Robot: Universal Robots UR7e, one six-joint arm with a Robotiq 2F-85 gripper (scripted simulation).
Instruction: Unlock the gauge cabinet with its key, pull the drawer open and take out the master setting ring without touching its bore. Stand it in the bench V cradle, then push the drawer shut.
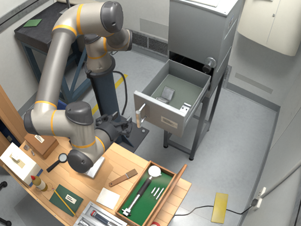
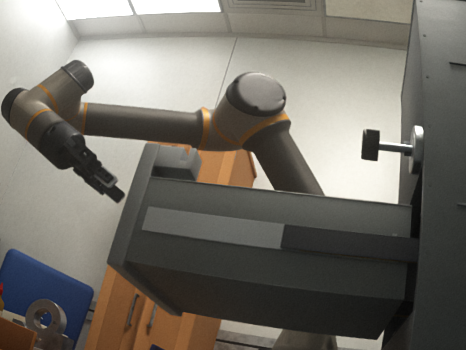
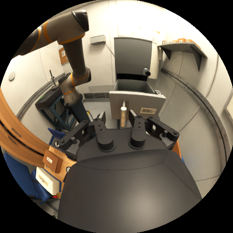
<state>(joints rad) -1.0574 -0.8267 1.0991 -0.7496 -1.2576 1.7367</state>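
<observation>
The master setting ring [image 2: 45, 317] stands upright in the V cradle on the bench, low at the left in the second side camera; the arm hides it in the side camera, where only a corner of the cradle base [image 1: 95, 167] shows. The drawer [image 1: 173, 98] is pulled out of the gauge cabinet [image 1: 201, 31]. The key [image 1: 209, 64] sits in the lock above it. My gripper [image 1: 127, 125] is open and empty. It points at the drawer's bar handle [image 1: 139, 116], a short way in front of it.
The bench edge lies just below my wrist. On the bench are a green-lined case with a bore gauge [image 1: 146, 192], a wooden strip [image 1: 122, 177], a magnifier [image 1: 58, 161], a brown box [image 1: 41, 143] and a white box [image 1: 18, 163]. A dark table [image 1: 36, 31] stands behind the arm.
</observation>
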